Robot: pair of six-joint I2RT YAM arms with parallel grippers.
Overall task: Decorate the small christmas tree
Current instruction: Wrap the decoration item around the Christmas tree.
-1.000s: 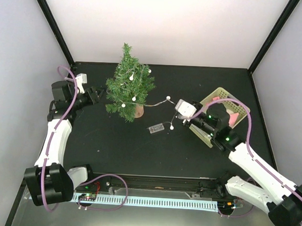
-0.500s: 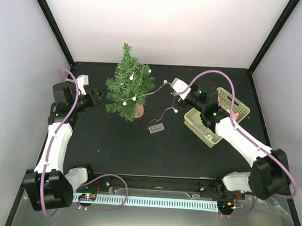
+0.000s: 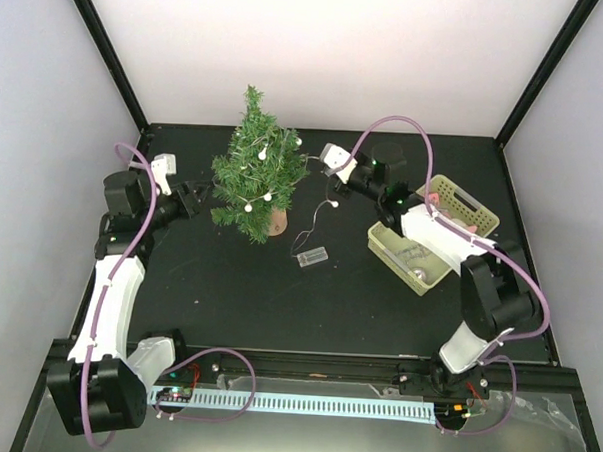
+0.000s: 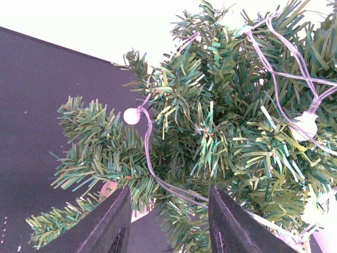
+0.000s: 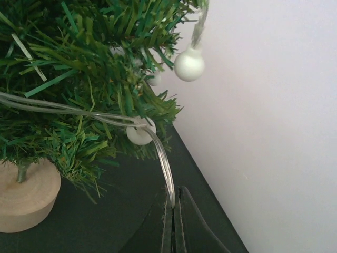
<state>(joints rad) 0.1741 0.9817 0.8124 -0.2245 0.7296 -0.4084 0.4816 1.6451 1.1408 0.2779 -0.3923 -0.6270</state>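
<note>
Right fingers [image 5: 190, 229] pinching light string [image 5: 188, 64] beside tree [image 3: 256, 174], on its right side. Left fingers [image 4: 113, 224] spread at lower branches.

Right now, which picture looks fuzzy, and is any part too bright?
Right wrist view: the tree needles up close look soft, and the wall is plain and bright. Left wrist view: the dark fingers are blurry, and the top is washed out white. Top view: sharp, evenly lit, few shadows.
</note>
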